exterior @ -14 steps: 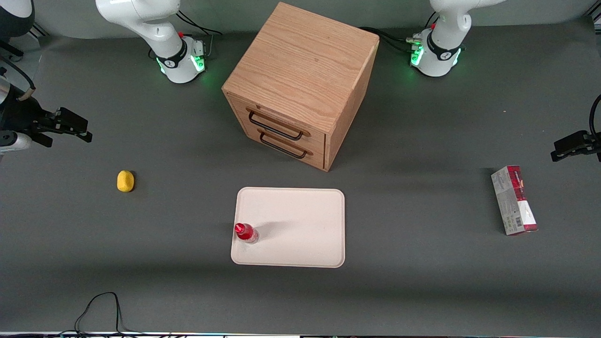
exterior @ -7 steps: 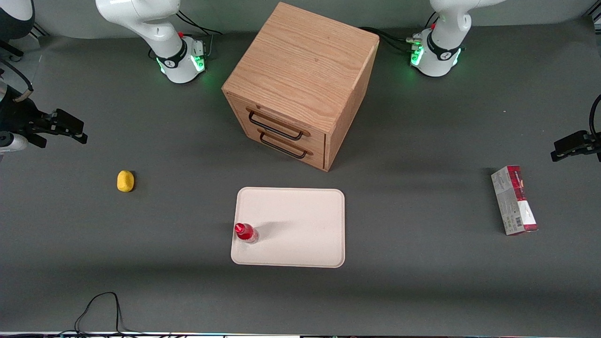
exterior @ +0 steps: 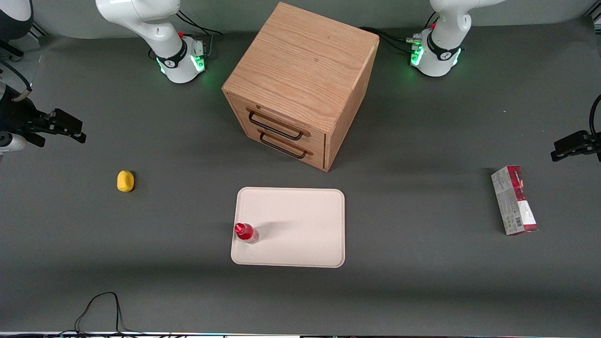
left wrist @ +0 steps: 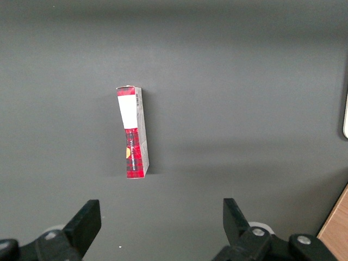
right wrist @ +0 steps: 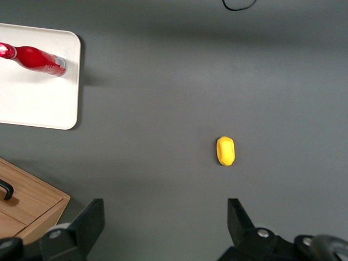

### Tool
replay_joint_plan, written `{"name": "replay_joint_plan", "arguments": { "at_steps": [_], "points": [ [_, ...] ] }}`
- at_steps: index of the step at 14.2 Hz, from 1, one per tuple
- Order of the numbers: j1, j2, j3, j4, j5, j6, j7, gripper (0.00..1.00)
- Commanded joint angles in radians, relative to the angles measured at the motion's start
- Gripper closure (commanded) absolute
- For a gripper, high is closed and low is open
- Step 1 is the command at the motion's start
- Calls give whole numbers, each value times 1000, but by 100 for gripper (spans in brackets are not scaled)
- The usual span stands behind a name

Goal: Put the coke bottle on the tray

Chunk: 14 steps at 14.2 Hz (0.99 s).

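Note:
The coke bottle (exterior: pixel 246 233) (right wrist: pixel 33 59), small, slim and red with a red cap, stands upright on the cream-white tray (exterior: pixel 300 225) (right wrist: pixel 32 103), at the tray's corner nearest the working arm's end and close to the front camera. My right gripper (exterior: pixel 77 133) (right wrist: pixel 163 209) hangs high over the table at the working arm's end, far from the tray. It is open, with nothing between its fingers.
A wooden drawer cabinet (exterior: pixel 300 84) (right wrist: pixel 27 209) stands farther from the front camera than the tray. A small yellow object (exterior: pixel 125 181) (right wrist: pixel 225 150) lies on the table below my gripper. A red-and-grey carton (exterior: pixel 514 200) (left wrist: pixel 133 132) lies toward the parked arm's end.
My right gripper has drifted a little farther toward the working arm's end of the table. The bottle and tray have not moved.

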Motion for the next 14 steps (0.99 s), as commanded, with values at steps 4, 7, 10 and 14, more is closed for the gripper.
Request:
{"name": "replay_joint_plan", "arguments": {
  "at_steps": [4,7,10,14],
  "points": [
    [-48,-14,23,1,-10,-32,4,0],
    [-49,-14,23,1,-4,-60,12,0],
    [-45,-14,22,1,-2,-65,16,0],
    [-45,-14,22,1,-2,-66,13,0]
  ]
}}
